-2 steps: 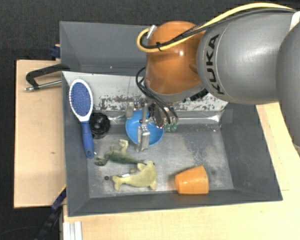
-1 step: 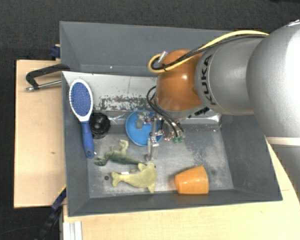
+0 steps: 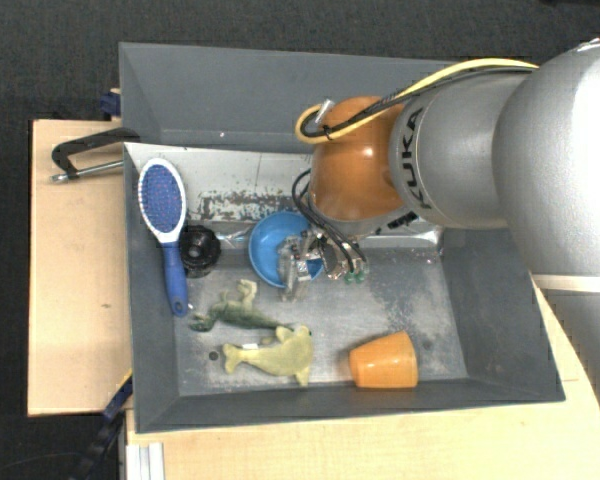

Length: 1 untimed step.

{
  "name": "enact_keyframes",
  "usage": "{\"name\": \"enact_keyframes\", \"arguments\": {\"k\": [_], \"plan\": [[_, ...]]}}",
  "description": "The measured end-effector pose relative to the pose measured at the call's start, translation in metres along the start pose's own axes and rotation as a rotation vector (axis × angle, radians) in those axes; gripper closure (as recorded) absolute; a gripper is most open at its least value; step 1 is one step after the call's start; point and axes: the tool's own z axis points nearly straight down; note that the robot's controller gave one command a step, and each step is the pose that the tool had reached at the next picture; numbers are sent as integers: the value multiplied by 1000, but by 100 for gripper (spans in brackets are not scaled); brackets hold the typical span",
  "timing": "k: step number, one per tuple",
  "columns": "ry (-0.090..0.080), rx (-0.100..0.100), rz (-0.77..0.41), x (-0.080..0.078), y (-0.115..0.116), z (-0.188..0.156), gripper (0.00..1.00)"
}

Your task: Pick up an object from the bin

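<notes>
My gripper (image 3: pixel 298 268) hangs low in the middle of the bin, its fingers reaching down at the right rim of a blue bowl (image 3: pixel 273 247). One finger seems to sit inside the bowl and one just outside its edge. Left of the bowl lies a small black round thing (image 3: pixel 199 249). Below the gripper a green toy lizard (image 3: pixel 236 313) lies flat on the bin floor.
A blue-and-white hairbrush (image 3: pixel 164 218) lies along the left wall. A pale yellow toy fish (image 3: pixel 275 354) rests near the front edge, and an orange cup (image 3: pixel 385 360) lies on its side at the front right. The arm's orange cover hides the back middle of the bin.
</notes>
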Motion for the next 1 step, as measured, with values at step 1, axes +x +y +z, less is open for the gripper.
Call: {"name": "enact_keyframes", "arguments": {"k": [1], "plan": [[-3, 1, -223, 12, 5, -1, 100]]}}
